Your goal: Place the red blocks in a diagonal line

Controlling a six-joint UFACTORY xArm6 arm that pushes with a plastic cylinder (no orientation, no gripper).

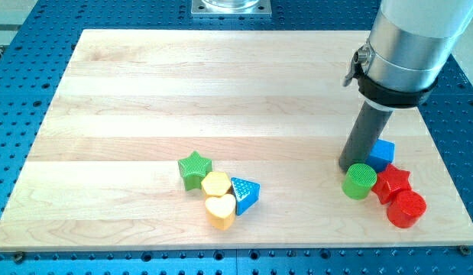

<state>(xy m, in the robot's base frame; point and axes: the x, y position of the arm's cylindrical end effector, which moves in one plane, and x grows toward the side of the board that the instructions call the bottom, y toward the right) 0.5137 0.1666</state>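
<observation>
A red star block [391,182] and a red round block [406,208] lie at the view's lower right of the wooden board [221,92], touching each other. A green round block [360,181] sits just left of the red star, and a blue cube [382,153] sits just above it. My tip [348,166] rests on the board right at the upper left of the green round block and left of the blue cube. The rod hides part of the blue cube.
A second cluster lies at the view's lower middle: a green star [194,169], a yellow hexagon [215,184], a yellow heart [220,211] and a blue triangle [244,194]. The board's right edge runs close to the red blocks.
</observation>
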